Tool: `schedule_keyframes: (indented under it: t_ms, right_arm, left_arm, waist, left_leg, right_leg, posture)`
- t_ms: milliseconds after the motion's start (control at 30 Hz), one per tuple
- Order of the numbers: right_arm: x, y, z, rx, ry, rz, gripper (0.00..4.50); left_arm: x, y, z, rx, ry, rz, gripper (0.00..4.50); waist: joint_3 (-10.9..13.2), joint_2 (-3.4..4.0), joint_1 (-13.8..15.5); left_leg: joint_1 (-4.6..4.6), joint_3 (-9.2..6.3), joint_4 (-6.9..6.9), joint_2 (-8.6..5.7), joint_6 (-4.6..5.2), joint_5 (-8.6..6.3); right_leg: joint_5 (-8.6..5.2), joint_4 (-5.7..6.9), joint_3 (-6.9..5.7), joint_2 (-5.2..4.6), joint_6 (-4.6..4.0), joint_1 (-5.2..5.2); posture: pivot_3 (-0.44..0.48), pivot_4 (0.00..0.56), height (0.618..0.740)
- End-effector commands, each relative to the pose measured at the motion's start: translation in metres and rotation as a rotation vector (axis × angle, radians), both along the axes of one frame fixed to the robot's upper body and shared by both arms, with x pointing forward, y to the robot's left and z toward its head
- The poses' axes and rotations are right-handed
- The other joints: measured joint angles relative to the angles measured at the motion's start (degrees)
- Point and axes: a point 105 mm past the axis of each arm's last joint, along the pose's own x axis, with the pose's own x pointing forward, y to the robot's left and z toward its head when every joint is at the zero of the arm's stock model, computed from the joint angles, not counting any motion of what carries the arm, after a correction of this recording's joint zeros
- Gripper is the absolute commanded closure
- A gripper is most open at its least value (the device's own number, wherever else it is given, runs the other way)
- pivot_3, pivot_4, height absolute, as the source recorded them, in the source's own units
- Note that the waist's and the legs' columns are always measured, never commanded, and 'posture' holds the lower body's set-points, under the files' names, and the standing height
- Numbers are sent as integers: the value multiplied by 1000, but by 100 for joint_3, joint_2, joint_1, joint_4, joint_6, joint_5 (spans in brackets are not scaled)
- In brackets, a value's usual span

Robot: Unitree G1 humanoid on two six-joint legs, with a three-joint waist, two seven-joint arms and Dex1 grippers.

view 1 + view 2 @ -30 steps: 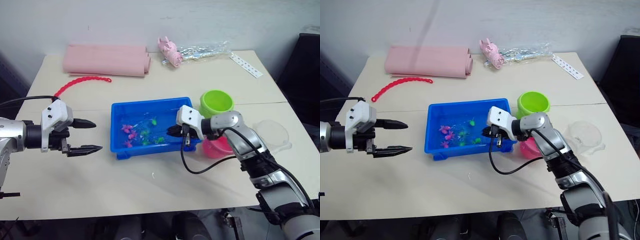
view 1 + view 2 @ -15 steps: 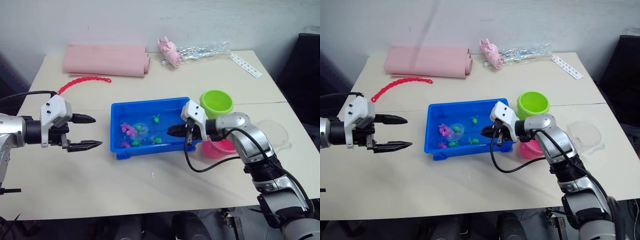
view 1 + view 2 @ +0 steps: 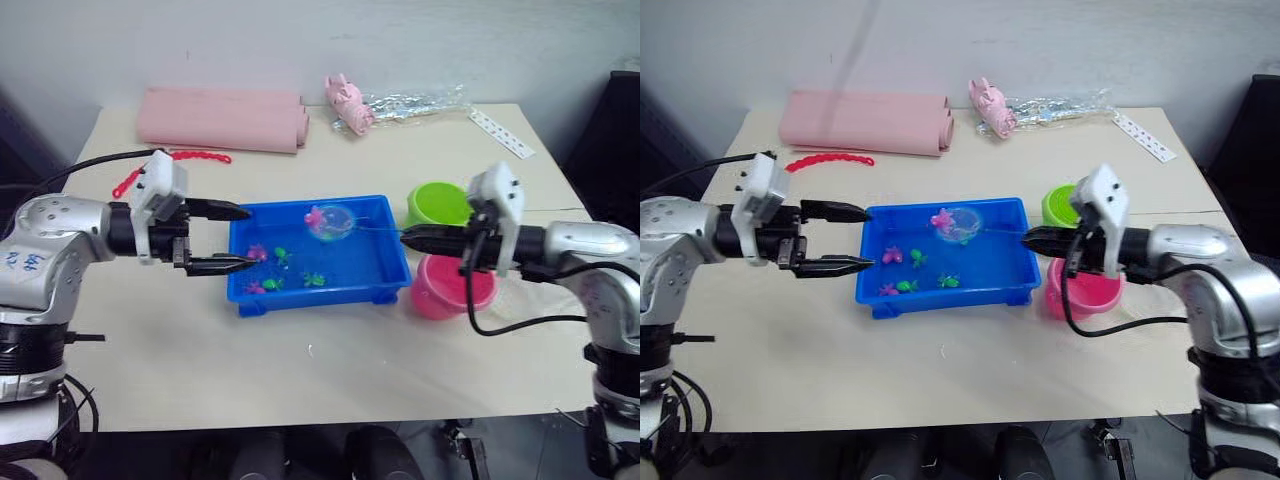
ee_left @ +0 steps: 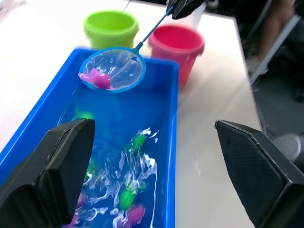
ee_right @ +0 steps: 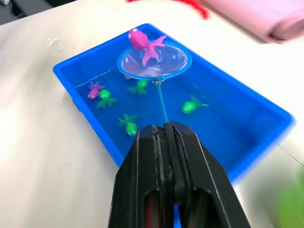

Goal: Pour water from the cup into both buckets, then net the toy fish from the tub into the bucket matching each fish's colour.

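The blue tub (image 3: 312, 294) holds water and several green and pink toy fish (image 3: 272, 283). The net (image 3: 334, 221) hangs above the tub's far side with one pink fish (image 3: 316, 215) lying in its mesh. My right gripper (image 3: 406, 237) is shut on the net's thin handle, over the gap between the tub and the buckets. The green bucket (image 3: 436, 204) and the pink bucket (image 3: 446, 291) stand just right of the tub. My left gripper (image 3: 250, 237) is open, its fingers reaching over the tub's left rim. The cup is hidden.
A rolled pink cloth (image 3: 220, 118) and a red bead chain (image 3: 192, 157) lie at the back left. A pink toy (image 3: 349, 101), crinkled clear plastic (image 3: 420, 99) and a white strip (image 3: 500, 132) lie at the back right.
My right gripper drew back to the right and lifted the net out of the water with a pink fish in it. My left gripper moved right to the tub's left rim.
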Motion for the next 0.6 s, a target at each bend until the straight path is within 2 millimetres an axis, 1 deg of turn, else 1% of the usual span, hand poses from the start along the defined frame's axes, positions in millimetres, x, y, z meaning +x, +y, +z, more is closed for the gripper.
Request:
schedule_keyframes:
  t_ms: [33,67,200,300,433,600]
  right_arm:
    - [-20,-19,18,-3,-66,-74,4500]
    - [-23,-22,18,-7,-69,-91,4500]
    - [-42,-49,20,-27,-84,-220,4500]
    - [-57,-68,16,-49,-77,-316,4500]
    - [-73,-84,8,-87,-64,-403,4500]
    - [-88,-97,-2,-164,-71,-484,4500]
  left_arm:
    - [2,-14,13,-29,-32,-88,72]
    - [3,-17,15,-33,-34,-104,72]
    - [5,-33,17,-34,-38,-203,72]
    - [10,-42,18,-31,-44,-249,72]
    - [15,-52,18,-29,-46,-298,72]
    - [20,-59,17,-27,-49,-338,72]
  waist:
    - [0,0,13]
    - [0,0,16]
    - [0,0,21]
    - [-1,1,25]
    - [-1,1,59]
    - [-1,2,95]
  left_leg:
    - [0,0,0,0,0,0]
    - [0,0,-1,0,0,0]
    - [0,2,0,-2,2,0]
    - [1,3,-2,-2,3,1]
    - [4,-3,3,-1,4,1]
    - [27,-3,2,-1,6,0]
  right_leg:
    - [0,0,-1,0,0,0]
    - [0,-1,-1,0,0,1]
    - [0,-4,-1,1,0,5]
    - [0,-4,-2,4,0,8]
    - [0,-12,-6,9,0,23]
    - [0,-29,-5,12,0,52]
  posture:
    - [0,150,740]
    - [0,150,740]
    - [0,150,740]
    - [0,150,740]
    - [0,150,740]
    - [0,150,740]
